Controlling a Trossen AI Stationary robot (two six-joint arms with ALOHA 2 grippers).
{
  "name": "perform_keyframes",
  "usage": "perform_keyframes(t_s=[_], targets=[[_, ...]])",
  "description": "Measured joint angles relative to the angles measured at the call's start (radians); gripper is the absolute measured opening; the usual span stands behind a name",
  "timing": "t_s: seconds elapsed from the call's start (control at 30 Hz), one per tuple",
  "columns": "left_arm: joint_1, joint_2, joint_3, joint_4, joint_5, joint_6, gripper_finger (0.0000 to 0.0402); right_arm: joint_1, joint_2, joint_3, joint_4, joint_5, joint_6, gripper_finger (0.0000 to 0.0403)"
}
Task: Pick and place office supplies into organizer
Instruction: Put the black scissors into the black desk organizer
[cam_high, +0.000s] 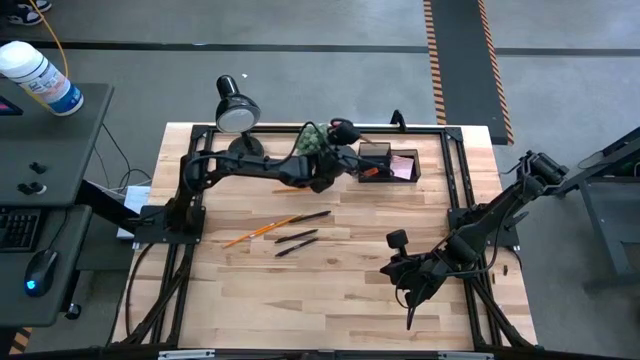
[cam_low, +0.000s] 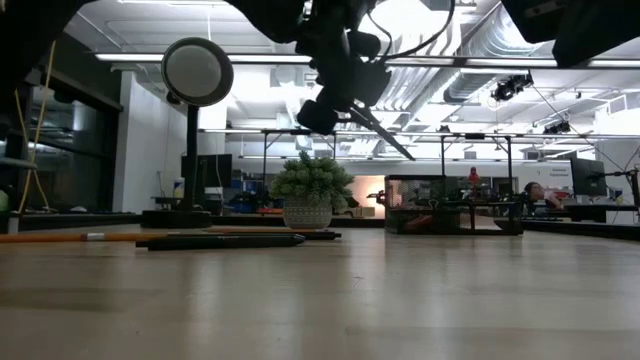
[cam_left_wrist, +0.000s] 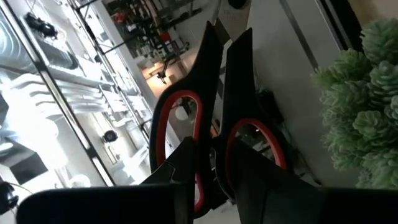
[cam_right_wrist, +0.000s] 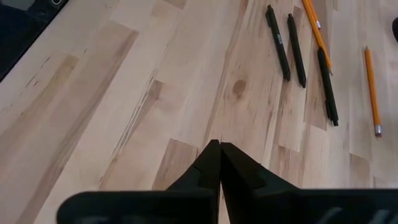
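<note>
Left pincer is clamped on the scissors, up beside the organizer; next they need lowering blade-first into its cup.

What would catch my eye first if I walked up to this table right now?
Probably the left gripper holding red-handled scissors up in the air near the little green plant and the black organizer at the table's far side. Next, the pens and pencils lying loose mid-table, with the right gripper resting shut at the near right.
</note>
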Motion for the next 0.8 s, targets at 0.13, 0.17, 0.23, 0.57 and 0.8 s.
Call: perform_keyframes(t_s=[0.13, 0.17, 0.23, 0.57, 0.8], targets=[[0.000, 0.000, 0.000, 0.000, 0.007, 0.046, 0.0053, 0.000, 0.000, 0.000, 0.004, 0.002, -0.004, 0.0004], [0.000, 0.000, 0.000, 0.000, 0.012, 0.067, 0.0053, 0.000, 0.000, 0.000, 0.004, 0.002, -0.011, 0.0003], [0.001, 0.000, 0.000, 0.012, 0.013, 0.110, 0.0053, 0.000, 0.000, 0.000, 0.013, 0.002, -0.026, 0.0001], [0.022, 0.011, 0.000, 0.094, 0.020, 0.260, 0.0053, -0.001, 0.000, 0.000, 0.055, -0.013, -0.064, 0.0001], [0.029, 0.098, 0.000, 0.199, 0.008, 0.490, 0.0053, -0.001, 0.000, 0.000, 0.055, -0.014, -0.068, 0.0006]])
